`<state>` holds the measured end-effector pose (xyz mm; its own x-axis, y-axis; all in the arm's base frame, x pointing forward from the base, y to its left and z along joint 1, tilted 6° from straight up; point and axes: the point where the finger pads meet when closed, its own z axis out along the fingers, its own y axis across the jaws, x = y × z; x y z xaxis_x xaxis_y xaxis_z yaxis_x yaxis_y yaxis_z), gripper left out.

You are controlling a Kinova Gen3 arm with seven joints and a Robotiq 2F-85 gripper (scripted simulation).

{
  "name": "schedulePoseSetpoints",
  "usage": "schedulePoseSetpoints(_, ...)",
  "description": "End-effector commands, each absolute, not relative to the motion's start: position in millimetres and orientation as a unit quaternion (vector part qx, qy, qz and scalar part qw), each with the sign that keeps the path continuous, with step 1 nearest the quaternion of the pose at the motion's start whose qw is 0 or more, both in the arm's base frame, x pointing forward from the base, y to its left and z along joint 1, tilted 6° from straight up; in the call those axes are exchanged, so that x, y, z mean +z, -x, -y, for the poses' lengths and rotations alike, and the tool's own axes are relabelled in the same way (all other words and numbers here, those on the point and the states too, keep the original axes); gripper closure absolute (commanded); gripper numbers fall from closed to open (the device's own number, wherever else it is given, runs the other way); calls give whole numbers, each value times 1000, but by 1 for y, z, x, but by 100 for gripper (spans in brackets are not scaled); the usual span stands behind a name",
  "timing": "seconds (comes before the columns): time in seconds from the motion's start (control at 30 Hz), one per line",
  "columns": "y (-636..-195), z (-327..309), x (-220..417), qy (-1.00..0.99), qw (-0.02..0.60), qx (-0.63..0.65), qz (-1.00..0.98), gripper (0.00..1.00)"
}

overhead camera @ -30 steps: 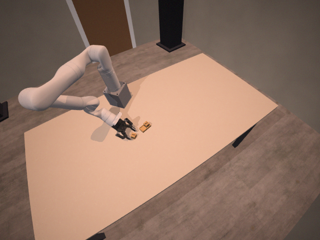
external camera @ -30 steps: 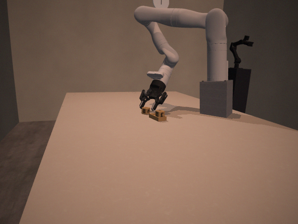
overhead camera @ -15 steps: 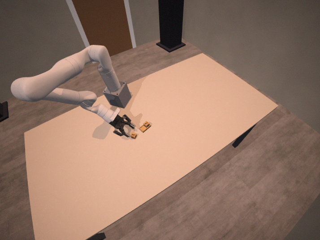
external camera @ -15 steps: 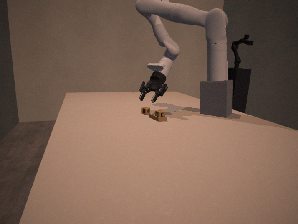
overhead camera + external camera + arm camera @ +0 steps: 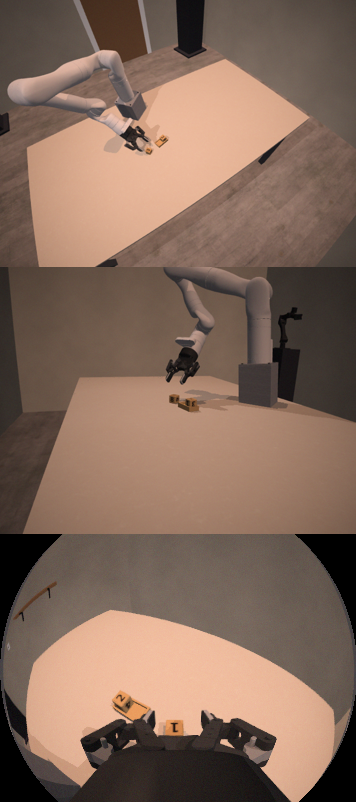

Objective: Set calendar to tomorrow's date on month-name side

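A small wooden tray (image 5: pixel 158 143) (image 5: pixel 183 406) (image 5: pixel 138 708) lies flat on the table. One orange cube (image 5: pixel 163 137) (image 5: pixel 191 402) (image 5: pixel 121 699) stands in one end of it, with a 3 on the side seen in the exterior view and a 2 on top. The tray's other half holds nothing. A second cube (image 5: pixel 148 150) (image 5: pixel 173 398) (image 5: pixel 172 727) stands on the table just beside the tray, apart from it, with an 8 on one side and a 1 on top. My gripper (image 5: pixel 143 144) (image 5: pixel 175 380) (image 5: pixel 178 717) is open and empty. It hangs above the loose cube, clear of it.
The arm's grey base block (image 5: pixel 130 106) (image 5: pixel 258 383) stands on the table behind the tray. A black pillar (image 5: pixel 189 25) stands on the floor beyond the table. A black stand (image 5: pixel 285 361) is behind the base.
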<state>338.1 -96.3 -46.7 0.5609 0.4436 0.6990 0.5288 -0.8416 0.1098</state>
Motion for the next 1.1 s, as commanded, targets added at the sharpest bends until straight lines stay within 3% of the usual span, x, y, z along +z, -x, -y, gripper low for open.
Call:
schedulePoseSetpoints(0.0, -337, 93, -45, 882, 61, -378, 275, 33)
schedulePoseSetpoints(1.07, -339, 93, -42, 921, 28, -268, 282, 33)
